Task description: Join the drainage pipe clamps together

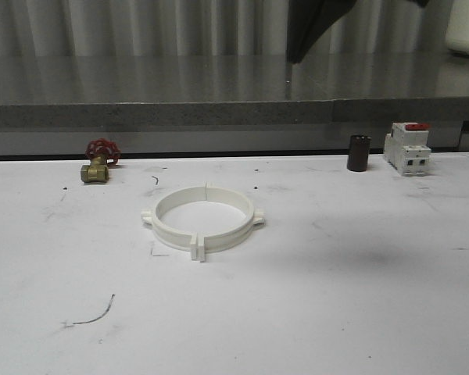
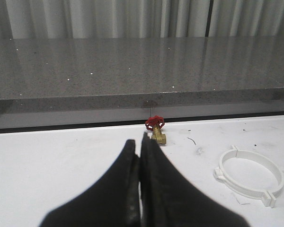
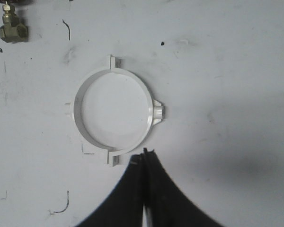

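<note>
Clamps: you have two drainage pipe clamps (image 1: 202,218) joined as one ring, mid-counter (image 1: 359,312), far from every edge.
Pincers: left pincer (image 2: 141,156) and right pincer (image 3: 146,158) both closed, empty.
Back edge: one valve (image 1: 98,162), one breaker (image 1: 407,148), one dark cylinder (image 1: 359,152).

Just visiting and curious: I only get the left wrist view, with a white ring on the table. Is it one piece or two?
Observer: Two. In the front view the drainage pipe clamps form a closed ring, with one seam at the near tab and one at the far side.
Visitor: Where's the other arm?
Observer: The right wrist view shows the right gripper shut and empty, looking down at the ring.
Visitor: Anything else around?
Observer: A white circuit breaker and a dark cylinder, far right.
</note>
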You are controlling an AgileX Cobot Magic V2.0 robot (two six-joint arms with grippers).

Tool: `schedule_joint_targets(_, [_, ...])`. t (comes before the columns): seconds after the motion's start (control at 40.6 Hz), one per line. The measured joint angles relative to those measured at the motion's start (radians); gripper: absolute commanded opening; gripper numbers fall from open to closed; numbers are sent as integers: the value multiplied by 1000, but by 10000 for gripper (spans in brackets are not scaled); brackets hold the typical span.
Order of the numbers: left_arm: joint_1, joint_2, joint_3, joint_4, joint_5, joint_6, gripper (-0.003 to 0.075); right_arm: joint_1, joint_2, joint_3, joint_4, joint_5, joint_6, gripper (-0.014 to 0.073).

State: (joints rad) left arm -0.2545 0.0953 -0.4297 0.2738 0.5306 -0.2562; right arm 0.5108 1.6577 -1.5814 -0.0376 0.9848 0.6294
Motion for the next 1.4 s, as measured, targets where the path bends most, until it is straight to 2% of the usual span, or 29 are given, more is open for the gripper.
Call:
schedule_joint_targets(0.222, [0, 0, 0, 0, 0, 0, -20, -45, -142, 0, -55, 103, -70, -113])
schedule_joint_targets(0.419, [0, 0, 0, 0, 0, 0, -20, -155, -290, 31, -57, 158, -181, -113])
schedule_joint_targets(0.665, [0, 0, 0, 0, 0, 0, -20, -369, -540, 291, -4, 149, -310, -113])
schedule_joint_targets(0.788, [0, 0, 0, 0, 0, 0, -20, -450, -665, 451, 60, 115, -370, -113])
schedule_joint_targets(0.985, [0, 0, 0, 0, 0, 0, -20, -466, -872, 682, 111, 10, -446, -113])
schedule_joint_targets(1.231, [0, 0, 0, 0, 0, 0, -20, -466, -1192, 945, 26, -186, -527, -113])
schedule_joint_targets(1.404, [0, 0, 0, 0, 0, 0, -20, -466, -1406, 1079, -49, -252, -533, -113])
